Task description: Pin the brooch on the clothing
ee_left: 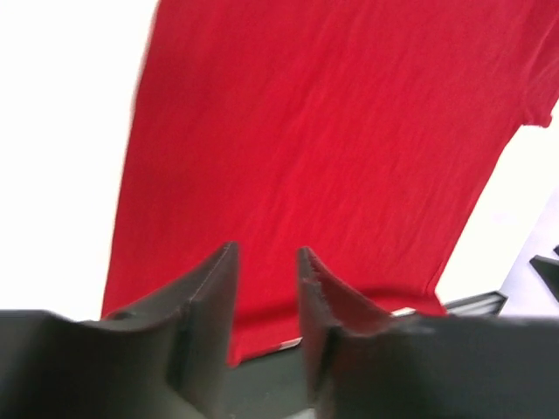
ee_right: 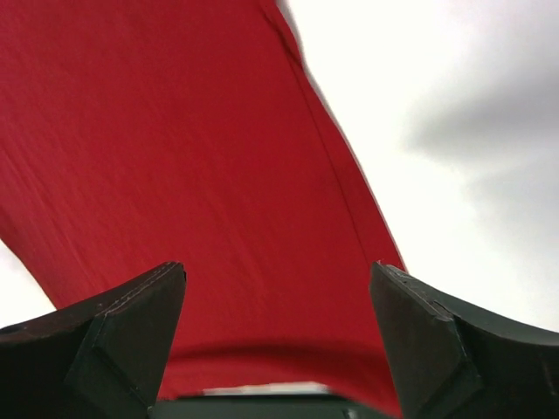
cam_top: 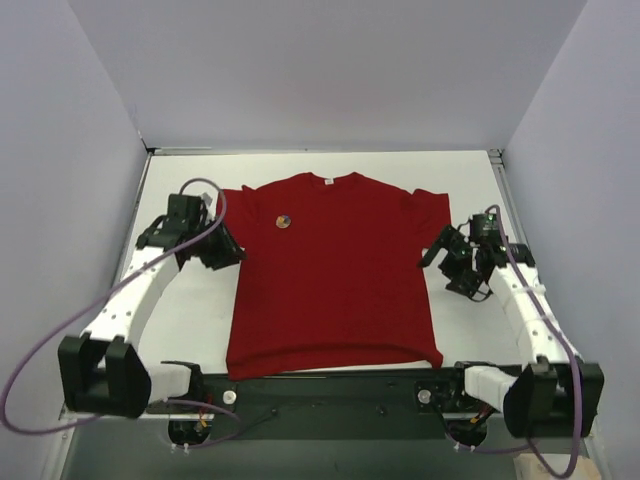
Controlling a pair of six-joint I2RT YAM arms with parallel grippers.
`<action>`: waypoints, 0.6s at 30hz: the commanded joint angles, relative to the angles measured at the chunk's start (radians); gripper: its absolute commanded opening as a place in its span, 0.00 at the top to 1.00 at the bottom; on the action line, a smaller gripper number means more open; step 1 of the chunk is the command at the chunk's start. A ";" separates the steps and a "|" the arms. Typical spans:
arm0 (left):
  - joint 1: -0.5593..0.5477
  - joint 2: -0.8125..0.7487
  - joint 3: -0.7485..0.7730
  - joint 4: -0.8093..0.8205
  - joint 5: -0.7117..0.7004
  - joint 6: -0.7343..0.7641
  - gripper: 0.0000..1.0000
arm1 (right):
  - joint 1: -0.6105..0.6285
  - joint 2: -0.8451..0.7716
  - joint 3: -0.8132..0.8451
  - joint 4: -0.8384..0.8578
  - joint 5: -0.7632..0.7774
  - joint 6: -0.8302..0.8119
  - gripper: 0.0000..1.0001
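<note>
Brooch (cam_top: 284,220) on shirt (cam_top: 330,300) chest, shirt flat on table (cam_top: 460,190). Task appears done; clasp unverifiable. Left pincer (ee_left: 266,257) narrowly apart, right pincer (ee_right: 278,271) wide apart, both empty.

The clothing (cam_top: 330,290) is being borne flat on the table (cam_top: 190,320), collar farthest. The brooch (cam_top: 284,220) is being carried on it, near the collar's left. The clothing is being flanked by the left gripper (cam_top: 233,253) and right gripper (cam_top: 440,270).
</note>
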 commanded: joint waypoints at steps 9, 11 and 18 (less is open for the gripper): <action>-0.127 0.778 0.611 0.128 -0.006 0.091 1.00 | 0.101 0.740 0.508 0.185 -0.021 -0.037 1.00; -0.127 0.851 0.716 0.111 -0.020 0.088 1.00 | 0.098 0.852 0.571 0.167 -0.027 -0.031 1.00; -0.124 1.116 0.990 0.020 -0.052 0.098 1.00 | 0.071 1.072 0.809 0.084 -0.004 -0.031 1.00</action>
